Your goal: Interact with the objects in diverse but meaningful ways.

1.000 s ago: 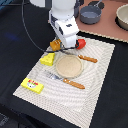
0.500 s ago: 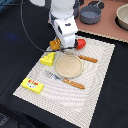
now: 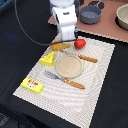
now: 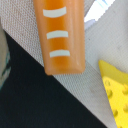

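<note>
Up close, bread loaf [image 4: 61,35] score marks.

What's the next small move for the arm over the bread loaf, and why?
Probably a short straight descent onto the bread loaf. The wrist view shows it close and filling the frame, beside the cheese wedge, and the arm stands directly over it in the exterior view. The fingers aren't visible, so confirm they're open first.

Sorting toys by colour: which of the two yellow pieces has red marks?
The yellow box, at the placemat's corner; the cheese wedge is plain yellow with holes.

Golden bread loaf [image 3: 60,46] half behind gripper [image 3: 68,41]
</note>
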Available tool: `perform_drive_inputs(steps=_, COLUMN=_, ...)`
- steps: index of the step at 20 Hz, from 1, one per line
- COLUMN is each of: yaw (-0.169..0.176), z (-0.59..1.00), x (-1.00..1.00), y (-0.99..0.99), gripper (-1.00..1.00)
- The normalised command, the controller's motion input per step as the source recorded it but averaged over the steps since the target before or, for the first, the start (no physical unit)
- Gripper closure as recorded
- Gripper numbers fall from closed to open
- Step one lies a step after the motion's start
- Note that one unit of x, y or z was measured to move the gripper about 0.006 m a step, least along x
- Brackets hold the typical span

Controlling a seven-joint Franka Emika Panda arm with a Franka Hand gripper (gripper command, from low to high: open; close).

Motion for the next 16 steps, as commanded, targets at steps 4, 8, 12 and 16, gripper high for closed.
perform_drive_inputs(steps=4, yaw=-0.05, z=0.08, x=0.06, y=-0.82, gripper=-1.0)
perform_drive_inputs(steps=8, yaw=-0.017, z=-0.07, x=0.0, y=-0.94, gripper=-1.0)
perform_drive_inputs(steps=12, yaw=0.053, z=-0.12, x=-0.13, y=-0.32, gripper=-1.0)
perform_drive_inputs(steps=16, yaw=0.008, z=-0.01, x=-0.1, y=-0.06, gripper=-1.0)
